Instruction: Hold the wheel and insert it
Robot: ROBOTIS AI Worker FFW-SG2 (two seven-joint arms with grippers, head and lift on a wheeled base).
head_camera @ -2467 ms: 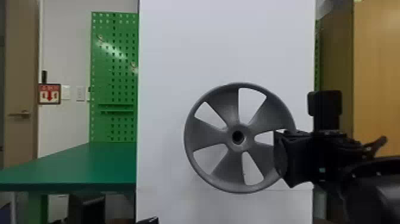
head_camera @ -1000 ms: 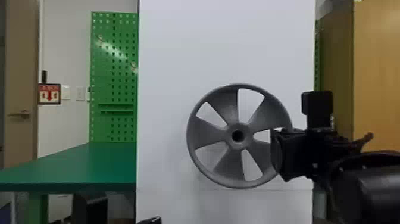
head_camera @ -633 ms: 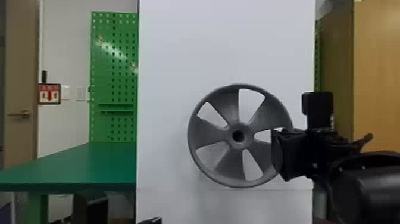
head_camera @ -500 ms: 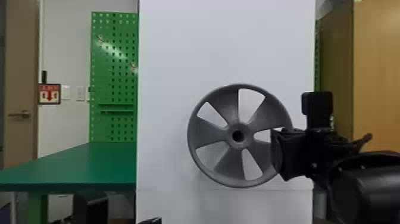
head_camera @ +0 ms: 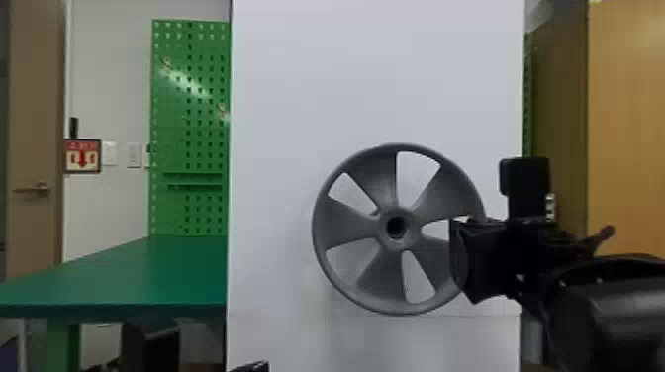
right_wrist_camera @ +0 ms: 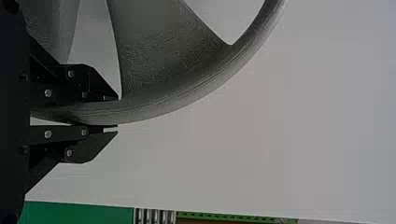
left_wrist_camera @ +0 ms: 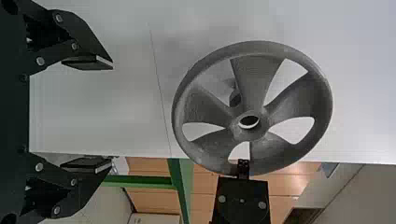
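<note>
While the right pincer (head_camera: 461, 259) is closed on the rim of the spoked gray wheel (head_camera: 346, 225), holding it upright before a white panel (head_camera: 376, 74), the left pincer (head_camera: 253, 366) is wide open and empty.

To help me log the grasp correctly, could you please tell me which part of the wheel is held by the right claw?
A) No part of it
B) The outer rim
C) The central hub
B: the right claw is clamped on the outer rim, which passes between its fingers.
</note>
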